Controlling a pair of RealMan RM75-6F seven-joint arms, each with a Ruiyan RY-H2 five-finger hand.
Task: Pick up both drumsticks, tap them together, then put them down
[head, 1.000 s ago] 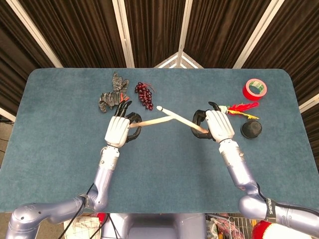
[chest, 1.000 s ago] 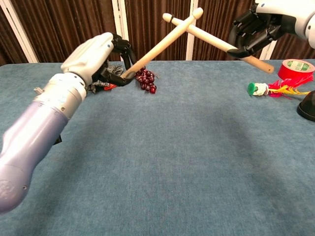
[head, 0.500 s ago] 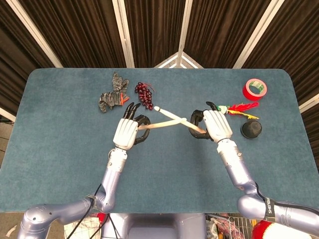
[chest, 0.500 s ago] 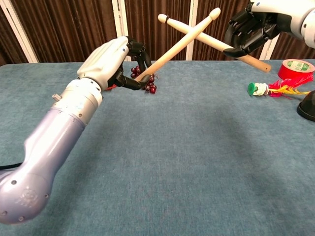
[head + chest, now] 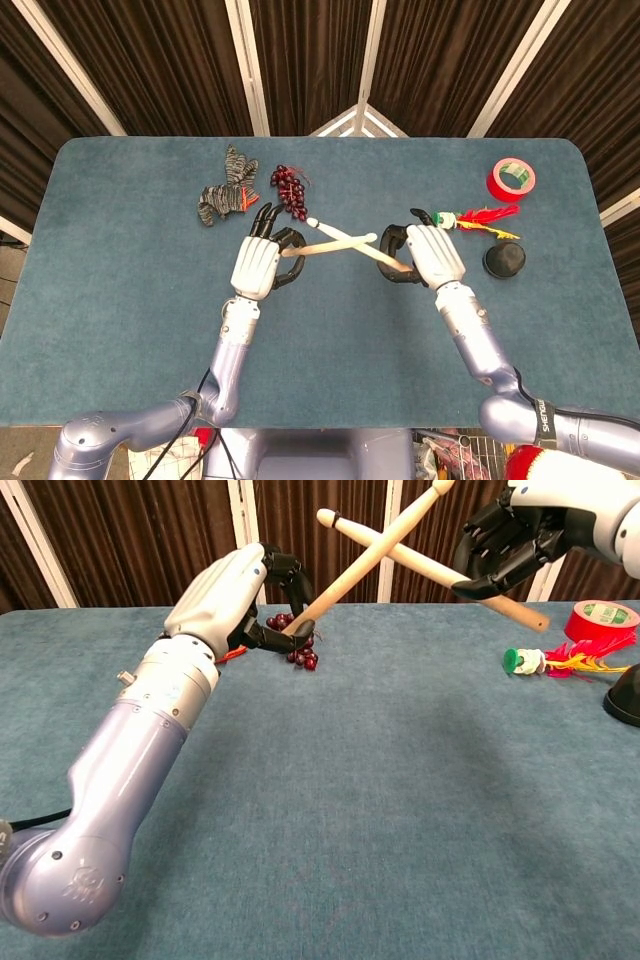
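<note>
My left hand (image 5: 258, 264) (image 5: 232, 598) grips one pale wooden drumstick (image 5: 335, 245) (image 5: 372, 553) that points right and upward. The other drumstick (image 5: 345, 237) (image 5: 405, 560) is held by my right hand (image 5: 428, 253) (image 5: 515, 535), its tip pointing left. Both sticks are raised above the blue table (image 5: 120, 270) and cross each other in an X between the hands; they look to be touching at the crossing.
A bunch of dark red grapes (image 5: 289, 191) (image 5: 298, 648) and a grey striped object (image 5: 225, 192) lie behind my left hand. Near my right hand are a feathered shuttlecock (image 5: 478, 217) (image 5: 560, 661), a red tape roll (image 5: 512, 179) (image 5: 602, 619) and a black round object (image 5: 503, 260).
My left hand has moved right toward the centre, bringing its stick further across the right hand's stick. The right hand shifted only slightly.
</note>
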